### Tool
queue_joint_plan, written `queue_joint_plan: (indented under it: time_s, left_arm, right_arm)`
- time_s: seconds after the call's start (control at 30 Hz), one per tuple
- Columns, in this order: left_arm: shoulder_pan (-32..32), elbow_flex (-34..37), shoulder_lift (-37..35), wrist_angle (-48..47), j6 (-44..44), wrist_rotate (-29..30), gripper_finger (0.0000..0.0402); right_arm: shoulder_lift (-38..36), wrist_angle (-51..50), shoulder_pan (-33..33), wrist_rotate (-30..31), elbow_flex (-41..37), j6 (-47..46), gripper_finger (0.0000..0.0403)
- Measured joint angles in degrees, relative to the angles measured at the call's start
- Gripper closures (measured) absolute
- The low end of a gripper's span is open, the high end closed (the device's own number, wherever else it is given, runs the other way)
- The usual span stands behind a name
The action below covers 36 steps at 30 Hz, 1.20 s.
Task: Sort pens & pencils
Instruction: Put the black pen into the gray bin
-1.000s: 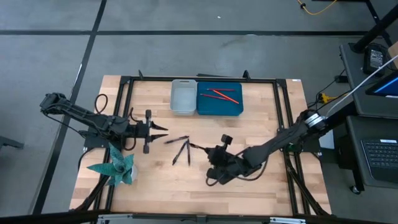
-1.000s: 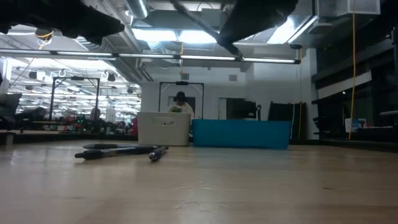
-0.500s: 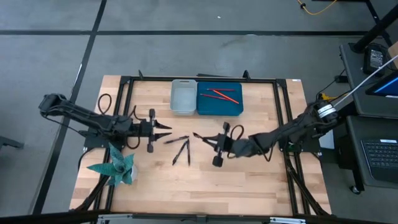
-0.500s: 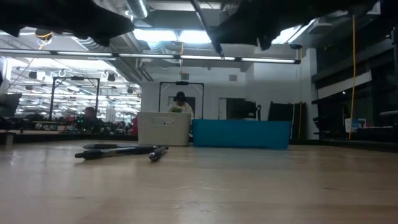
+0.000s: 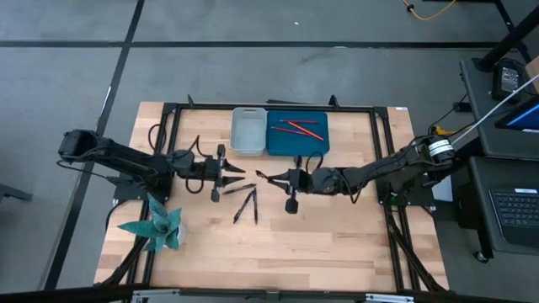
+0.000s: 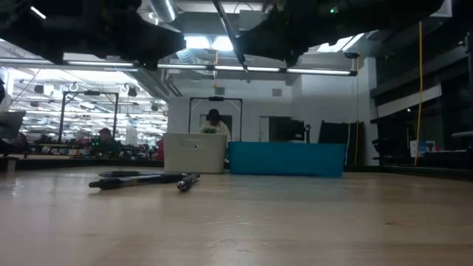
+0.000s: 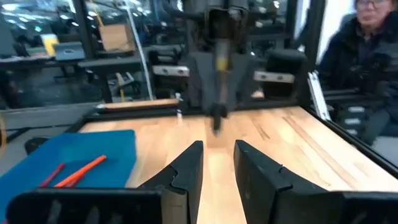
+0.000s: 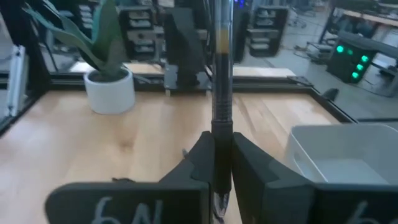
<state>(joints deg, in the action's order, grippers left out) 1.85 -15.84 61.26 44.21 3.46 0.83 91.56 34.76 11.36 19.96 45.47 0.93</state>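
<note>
The sorting is judged to be a good way along, though not finished. Three red-orange pencils are lying inside the blue tray at the far side of the tabletop, and no other pencil is being shown anywhere on the wood, so that half of the job looks done. The white bin just beside the blue tray is being shown without any contents in the high view, and it is presumably meant for the pens; nothing has been placed in it yet, as far as can be told.

One dark pen is being held by the right gripper, its jaws closed narrowly on the barrel so that the pen is sticking out beyond the fingertips. This gripper is being held above the middle of the tabletop, between the loose pens and the trays, and it is judged that the pen is being brought to the left gripper to be handed over.

A few more pens are lying loose on the wood near the centre, close together and partly crossing; in the low view they are seen resting flat. These are what is left to move.

The left gripper is being held just beside that loose group, facing the right gripper, with its jaws standing apart and nothing between them.
</note>
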Motion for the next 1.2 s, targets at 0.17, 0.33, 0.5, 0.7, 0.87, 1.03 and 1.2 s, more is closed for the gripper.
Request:
queue_joint_plan:
  time_s: [0.17,0.33,0.5,0.7,0.87,1.03,1.2]
  left_arm:
    - [-2.11,0.0,3.66,5.8,-0.07,-1.82,0.0317]
    - [-3.17,0.0,5.78,6.69,-0.42,-2.96,0.0317]
    - [-3.39,0.0,6.73,9.53,-0.46,-3.19,0.0317]
    - [-3.39,0.0,6.79,9.53,-1.52,-3.79,0.0317]
    - [-3.3,0.03,6.75,9.36,-1.86,-4.0,0.0317]
    - [-2.8,0.04,6.77,9.26,-1.86,-4.65,0.0317]
    - [-2.82,0.04,6.77,9.36,-1.89,-6.0,0.0317]
  right_arm:
    - [3.13,5.59,-1.93,-3.77,0.0,0.92,0.0367]
    - [5.53,9.18,-3.83,-5.74,0.0,1.63,0.0367]
    - [7.0,11.55,-5.59,-9.84,0.72,1.29,0.0367]
    - [11.02,9.78,-6.63,-12.67,6.31,3.87,0.0367]
    - [13.14,7.21,-7.74,-15.98,10.04,4.75,0.0367]
    - [13.93,6.73,-7.83,-16.42,10.92,4.83,0.0368]
    - [13.82,6.6,-7.83,-16.63,10.95,5.36,0.037]
